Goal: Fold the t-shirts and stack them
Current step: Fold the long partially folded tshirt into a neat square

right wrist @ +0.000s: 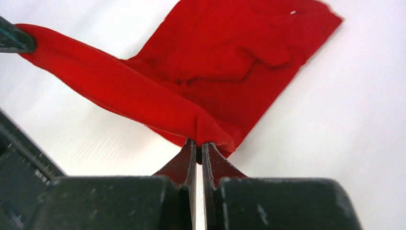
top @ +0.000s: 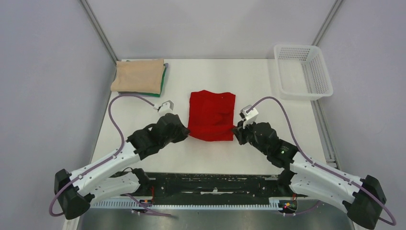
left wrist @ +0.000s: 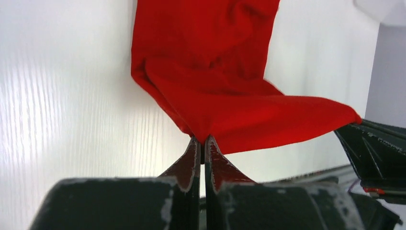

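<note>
Nearest, the left end effector [left wrist: 201, 143] pinches the near left corner of the red t-shirt [top: 212, 115], its fingers closed tight on the cloth. The right end effector [right wrist: 196, 145] is clamped the same way on the near right corner. Between them the shirt's near edge is raised off the white worktop [top: 268, 143] as a stretched band (plain in both wrist views), while the rest lies flat and somewhat rumpled beyond. Farther back, left of the red t-shirt, the beige t-shirt [top: 138, 75] lies folded on the dark green t-shirt [top: 163, 82], of which only an edge shows. Farther back to its right sits a white mesh basket [top: 297, 47].
</note>
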You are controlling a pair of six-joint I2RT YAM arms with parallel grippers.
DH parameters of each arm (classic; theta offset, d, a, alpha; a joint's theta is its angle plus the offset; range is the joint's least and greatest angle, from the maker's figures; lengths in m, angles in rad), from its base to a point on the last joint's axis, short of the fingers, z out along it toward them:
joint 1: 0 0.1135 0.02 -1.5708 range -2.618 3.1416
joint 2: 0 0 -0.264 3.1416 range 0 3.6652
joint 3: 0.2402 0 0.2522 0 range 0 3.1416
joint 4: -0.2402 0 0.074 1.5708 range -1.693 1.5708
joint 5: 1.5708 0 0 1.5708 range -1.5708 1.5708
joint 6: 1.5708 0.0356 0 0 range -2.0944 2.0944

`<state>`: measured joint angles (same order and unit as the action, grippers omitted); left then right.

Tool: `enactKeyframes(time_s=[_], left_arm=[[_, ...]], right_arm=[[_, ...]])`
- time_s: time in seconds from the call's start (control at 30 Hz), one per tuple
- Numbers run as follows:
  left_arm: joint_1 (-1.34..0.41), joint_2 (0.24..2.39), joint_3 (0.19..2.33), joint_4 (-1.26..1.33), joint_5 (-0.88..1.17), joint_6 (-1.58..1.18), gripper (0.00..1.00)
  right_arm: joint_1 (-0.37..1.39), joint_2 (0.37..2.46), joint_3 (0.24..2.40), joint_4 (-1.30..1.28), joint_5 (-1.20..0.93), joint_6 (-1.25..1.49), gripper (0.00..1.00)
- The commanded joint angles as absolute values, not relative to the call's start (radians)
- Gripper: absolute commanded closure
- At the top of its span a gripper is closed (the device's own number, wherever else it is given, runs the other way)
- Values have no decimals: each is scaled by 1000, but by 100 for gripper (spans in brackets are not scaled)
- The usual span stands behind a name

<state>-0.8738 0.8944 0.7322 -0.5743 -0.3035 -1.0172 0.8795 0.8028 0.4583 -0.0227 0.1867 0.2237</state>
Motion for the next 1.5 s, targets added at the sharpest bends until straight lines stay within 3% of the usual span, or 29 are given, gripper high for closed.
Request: enactKeyframes(time_s=[0.0,0.3,1.03,1.23,1.27,1.3,1.4,1.47], left_arm=[[-813,981,846,-474,-416,-877,98],[-630,1189,987,-352,-333,-765,98],[-446,1758,1361,-292,-235,-652,98],[-431,1911,1486,-331,-202,-644,90],[-430,1927,1502,-331,-200,-641,86],[-426,1945,1519,-331,-200,-638,76],[-414,1982,1570,-344,-187,-633,55],[-409,1984,1603,-358,-169,-629,17]], right_arm=[[783,858,549,5,212,153,100],[552,1056,653,95,4,83,100],[306,1574,867,308,-221,126,100],[285,1698,927,329,-226,148,100],[281,1715,936,337,-218,154,100],[277,1735,946,347,-209,155,98],[265,1803,998,382,-207,153,75],[258,1840,1064,340,-219,151,47]])
